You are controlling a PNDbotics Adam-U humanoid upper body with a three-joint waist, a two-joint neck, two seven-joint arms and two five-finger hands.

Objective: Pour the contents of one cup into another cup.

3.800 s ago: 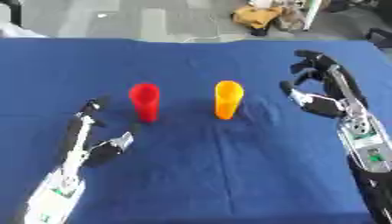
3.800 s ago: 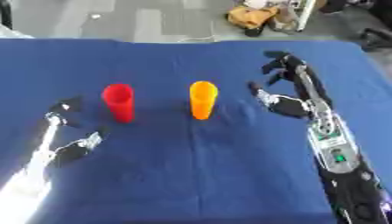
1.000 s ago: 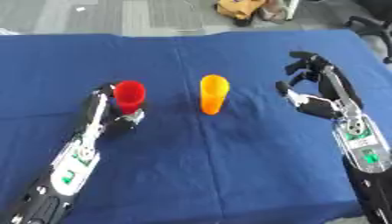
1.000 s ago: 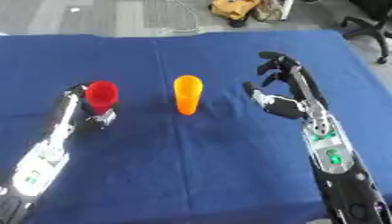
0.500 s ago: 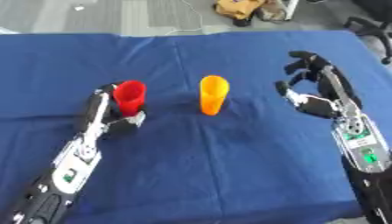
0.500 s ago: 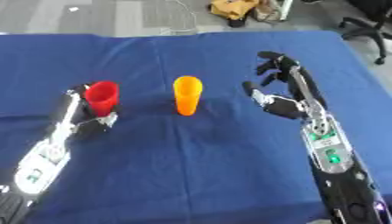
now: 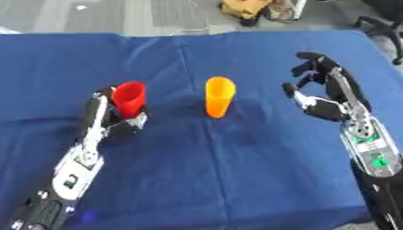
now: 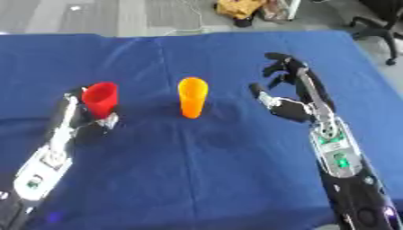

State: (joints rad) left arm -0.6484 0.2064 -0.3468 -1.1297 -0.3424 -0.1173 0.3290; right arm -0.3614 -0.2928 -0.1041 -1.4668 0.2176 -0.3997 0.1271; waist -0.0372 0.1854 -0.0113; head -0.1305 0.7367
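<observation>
On blue tablecloth (image 7: 236,170), two cups.

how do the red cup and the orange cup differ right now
The red cup is gripped by the left hand; the orange cup stands free on the blue table, with the open right hand apart from it. The red cup leans slightly; the orange one stands upright. Both are plain tapered cups, open end up.

Left hand (image 8: 85,120) round red cup (image 8: 100,99); orange cup (image 8: 191,103) apart
</observation>
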